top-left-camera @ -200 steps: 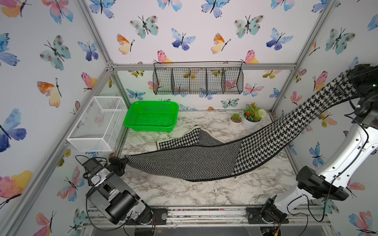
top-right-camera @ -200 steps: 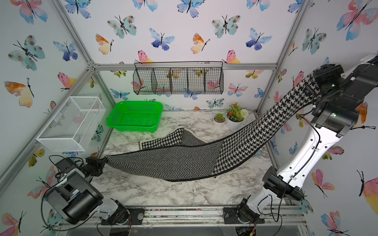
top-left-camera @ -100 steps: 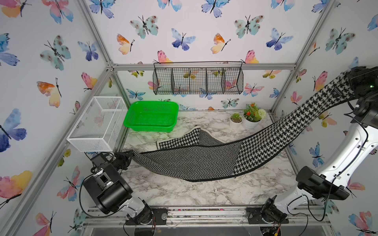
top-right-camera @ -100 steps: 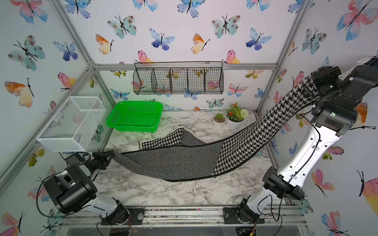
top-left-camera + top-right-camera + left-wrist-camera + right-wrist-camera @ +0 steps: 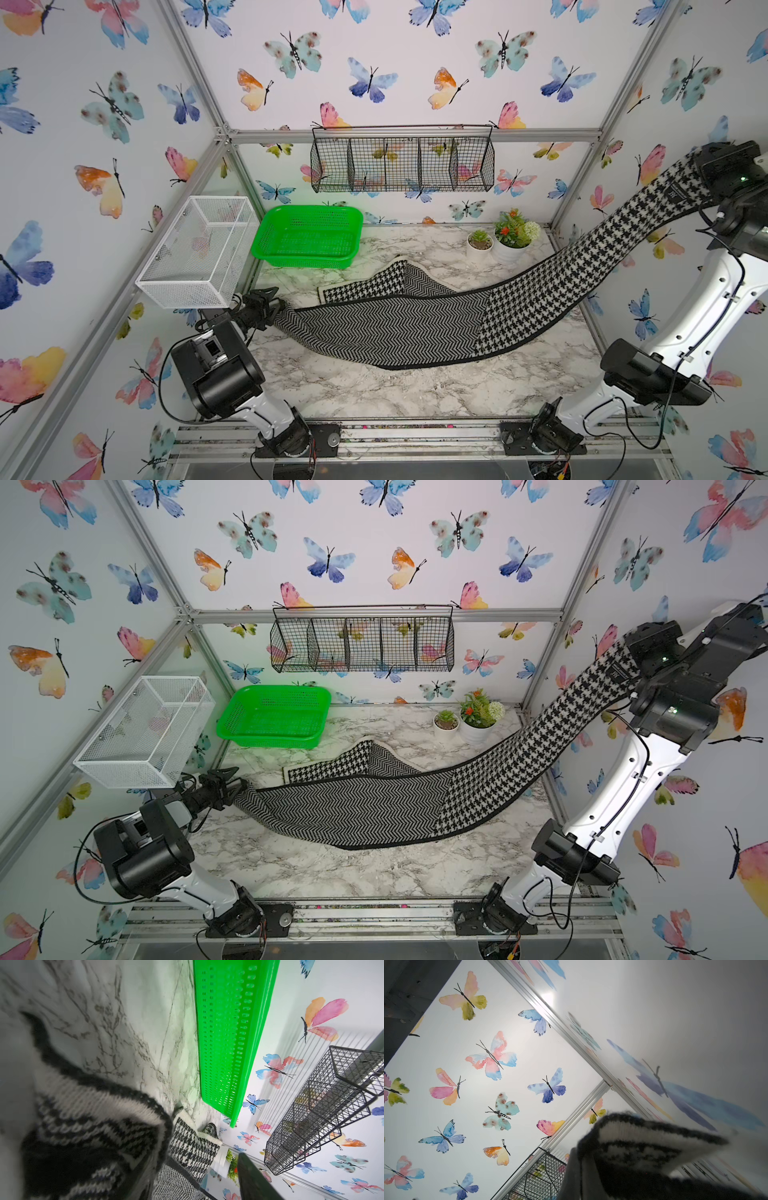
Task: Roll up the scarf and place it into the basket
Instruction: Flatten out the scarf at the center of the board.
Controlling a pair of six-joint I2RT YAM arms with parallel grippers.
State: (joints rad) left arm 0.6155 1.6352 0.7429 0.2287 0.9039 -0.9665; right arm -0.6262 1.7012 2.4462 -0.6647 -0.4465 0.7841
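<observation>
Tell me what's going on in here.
The robot is handling a black-and-white scarf. The right tool is shut on one end, held high, so the scarf sags down onto the marble table. The left tool sits at the other end, low, jaws apart. Nothing is rolled yet, and the green basket is empty.

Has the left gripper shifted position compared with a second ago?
Yes. The left gripper has moved toward the green basket, nearer the white mesh box corner.

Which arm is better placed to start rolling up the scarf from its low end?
Left. The left gripper sits low by the table, jaws open, right at that end of the scarf. The right gripper is high up, shut on the other end, holding it aloft.
</observation>
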